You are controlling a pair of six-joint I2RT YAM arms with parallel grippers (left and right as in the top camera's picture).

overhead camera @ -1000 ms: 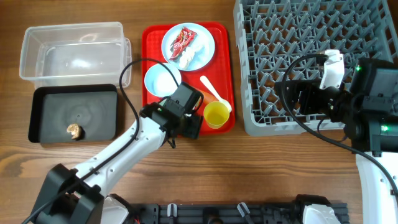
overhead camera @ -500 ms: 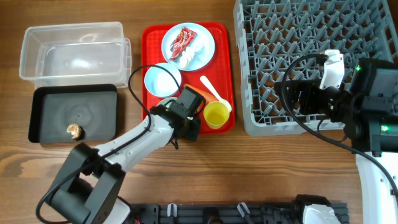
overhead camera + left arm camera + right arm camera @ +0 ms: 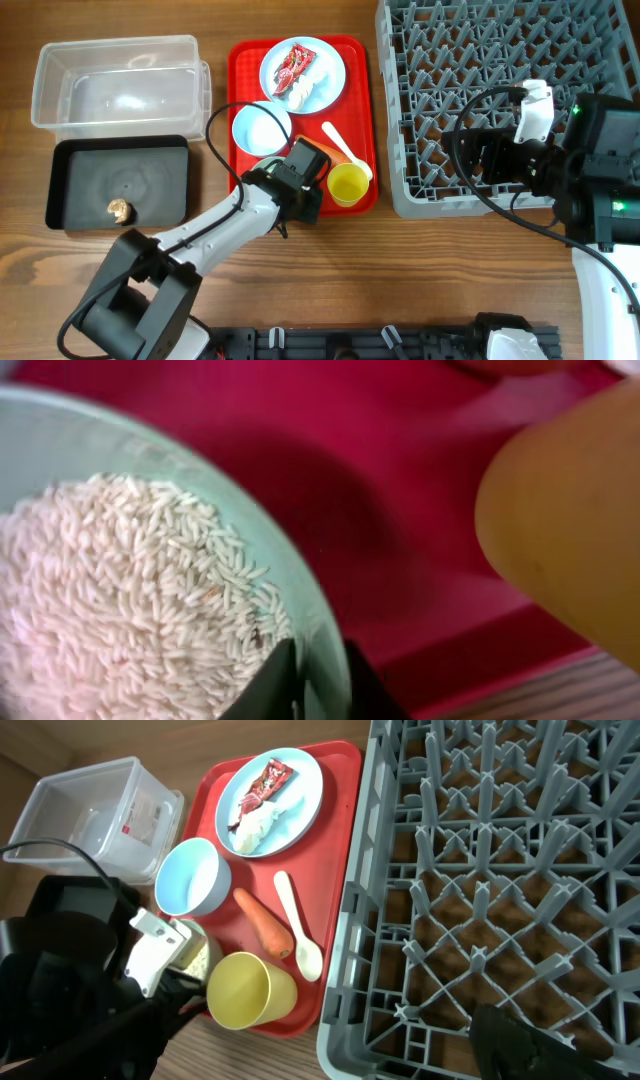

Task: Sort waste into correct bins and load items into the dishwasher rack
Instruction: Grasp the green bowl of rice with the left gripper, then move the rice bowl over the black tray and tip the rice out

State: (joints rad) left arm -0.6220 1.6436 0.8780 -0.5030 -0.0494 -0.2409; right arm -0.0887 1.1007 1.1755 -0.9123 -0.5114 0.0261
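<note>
The left jaws have drawn in from wide apart, pinching the rim of the pale-green bowl [image 3: 300,595].

A red tray [image 3: 243,70] on a brown wood-grain table [image 3: 420,280] bears a light-blue plate [image 3: 332,60] with a red wrapper [image 3: 291,66], a light-blue bowl [image 3: 261,127], an orange carrot [image 3: 263,922], a white spoon [image 3: 345,151], a yellow cup [image 3: 348,184] and a pale-green bowl [image 3: 260,520] of white rice [image 3: 120,590]. The lattice rack [image 3: 470,80] is grey. The tub [image 3: 60,60] is clear. The black tray [image 3: 150,180] holds a brown scrap [image 3: 120,210].

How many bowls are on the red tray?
2. A light-blue bowl sits mid-left on the red tray; a pale-green bowl holding rice sits near its front edge, mostly hidden overhead.
</note>
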